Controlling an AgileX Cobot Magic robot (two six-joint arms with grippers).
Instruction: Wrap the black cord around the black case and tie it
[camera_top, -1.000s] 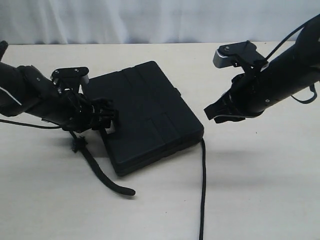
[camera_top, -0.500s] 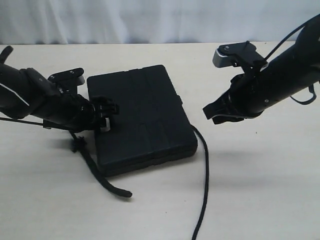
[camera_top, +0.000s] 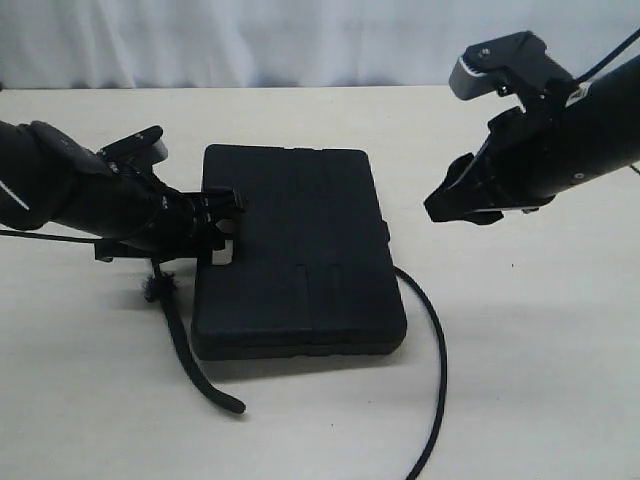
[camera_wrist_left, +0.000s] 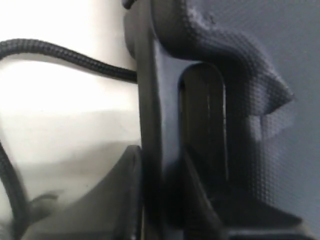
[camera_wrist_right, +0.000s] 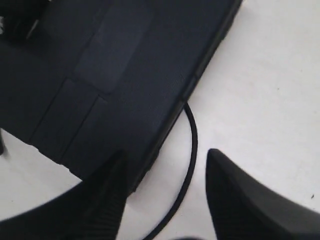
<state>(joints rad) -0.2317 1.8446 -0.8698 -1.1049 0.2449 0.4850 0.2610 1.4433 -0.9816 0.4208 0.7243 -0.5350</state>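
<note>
You have a bare pale table (camera_top: 540, 380) with the black case (camera_top: 300, 240) lying flat near its middle, long sides running away from the camera.

Your left gripper (camera_top: 218, 222) is at the case's left edge. One of its fingers (camera_wrist_left: 122, 200) sits outside the handle bar and the other inside the handle slot (camera_wrist_left: 200, 115), so it looks narrowed onto that bar. Your right gripper (camera_top: 452, 205) hangs above the table off the case's right side, jaws parted and holding nothing.

The black cord (camera_top: 438, 350) comes out at the case's right edge and curves toward the near side of the table. A shorter length leaves the left edge past the frayed tuft (camera_top: 155, 290).

What could go wrong:
- You hold the case by one edge only, so lifting or swinging it may let it pivot or slip off the bar.
- The cord lies loose, so moving the case could drag it out from underneath.
- The left tail looks short, perhaps too short for a knot.
- The cord hugs the case's edge where your right gripper hangs, so a low reach may catch the case.

The stretch beneath the case is hidden, so that both pieces are one cord is only a judgement. The long end runs off the exterior view. Actual pad contact is lost in the dark, blurred left wrist view.
</note>
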